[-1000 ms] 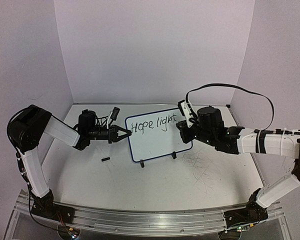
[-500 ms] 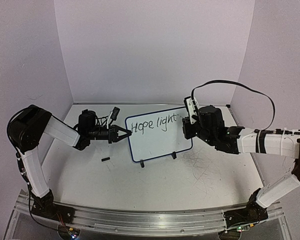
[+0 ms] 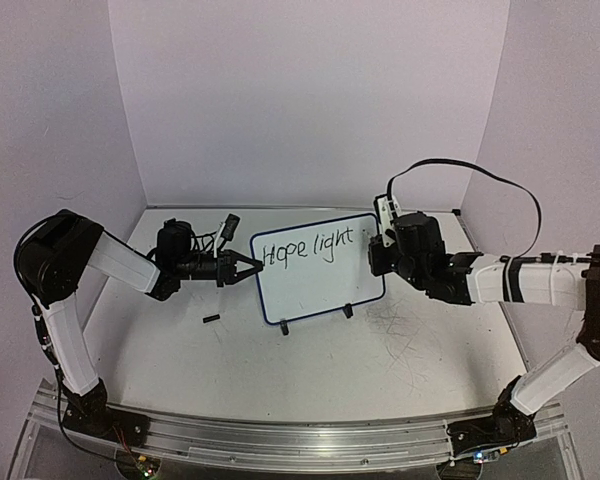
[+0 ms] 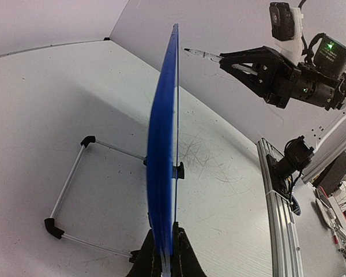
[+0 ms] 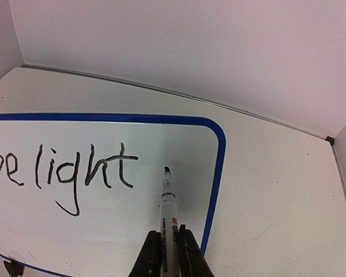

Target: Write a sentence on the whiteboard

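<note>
The left gripper [image 3: 250, 266] is clenched on the left edge of the whiteboard [image 3: 320, 285], which stands propped mid-tabletop [image 3: 310, 370] and reads "Hope light". The right gripper [image 5: 167, 254] grasps a black marker [image 5: 168, 208], its tip just right of the final t.

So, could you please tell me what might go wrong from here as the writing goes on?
1. The marker tip sits just right of "light", near the whiteboard's blue rim. Little room is left on that line, so another word there could run off the board.
2. Only the left arm's jaws, shut on the opposite edge, and a thin wire stand steady the whiteboard. Pressing with the marker at this end might swing or tip it.
</note>
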`<state>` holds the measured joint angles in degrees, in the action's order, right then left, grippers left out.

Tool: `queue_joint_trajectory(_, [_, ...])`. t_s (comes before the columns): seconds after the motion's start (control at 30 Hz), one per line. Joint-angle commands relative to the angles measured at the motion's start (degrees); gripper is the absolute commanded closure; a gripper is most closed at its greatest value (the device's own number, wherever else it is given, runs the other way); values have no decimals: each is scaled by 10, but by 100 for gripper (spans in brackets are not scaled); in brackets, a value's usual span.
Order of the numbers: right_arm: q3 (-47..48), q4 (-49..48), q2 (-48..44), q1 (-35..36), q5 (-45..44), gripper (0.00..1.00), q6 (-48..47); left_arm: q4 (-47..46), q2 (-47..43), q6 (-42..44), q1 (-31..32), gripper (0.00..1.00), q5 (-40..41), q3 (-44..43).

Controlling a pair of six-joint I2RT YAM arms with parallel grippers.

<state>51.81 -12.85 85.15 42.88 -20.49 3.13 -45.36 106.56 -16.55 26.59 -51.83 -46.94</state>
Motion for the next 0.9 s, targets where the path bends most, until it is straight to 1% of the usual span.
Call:
queue_joint_trajectory(0.0, [14,-29,11,-7,-7,100,10,57,2,45,7,100,11,-3])
queue_joint_trajectory(0.23, [17,-53,22,-8,-2,100,7,58,2,44,8,100,8,-3])
queue_joint_trajectory(0.67, [25,-56,41,-8,-1,100,7,57,2,44,7,100,5,-3])
queue_joint_trajectory(0.87, [27,-59,41,-8,22,100,2,57,2,44,7,100,5,-4])
